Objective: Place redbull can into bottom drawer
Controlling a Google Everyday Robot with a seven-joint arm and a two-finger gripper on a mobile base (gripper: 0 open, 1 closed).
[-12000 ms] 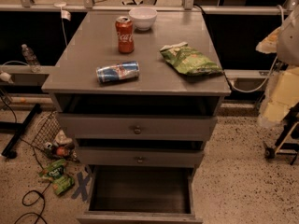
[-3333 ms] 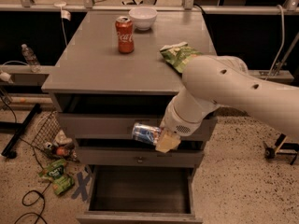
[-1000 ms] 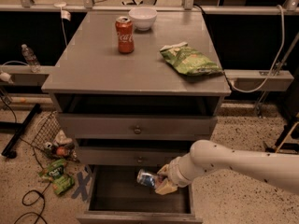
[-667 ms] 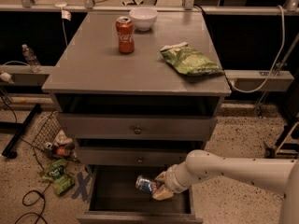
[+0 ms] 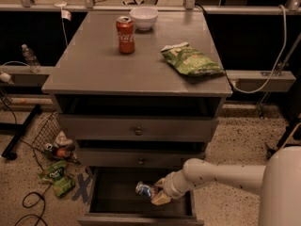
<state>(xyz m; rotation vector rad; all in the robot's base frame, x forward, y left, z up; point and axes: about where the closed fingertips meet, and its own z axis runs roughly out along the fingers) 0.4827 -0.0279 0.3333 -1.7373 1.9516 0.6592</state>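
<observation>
Below the tabletop's front edge, the gripper (image 5: pixel 159 196) pinches the redbull can (image 5: pixel 144 189) low over the open bottom drawer (image 5: pixel 113 197); best lower it to the drawer floor before letting go

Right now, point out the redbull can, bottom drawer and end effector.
redbull can (image 5: pixel 143 189), camera view, side.
bottom drawer (image 5: pixel 115 197), camera view, dark floor.
end effector (image 5: pixel 155 192), camera view, tip, inside drawer, holding can.

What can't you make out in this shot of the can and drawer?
- Camera view: the gripper, inside the bottom drawer, hides the right end of the redbull can.
- Too dark to tell whether the can touches the drawer floor.
- Drawer front cut by bottom edge.
</observation>
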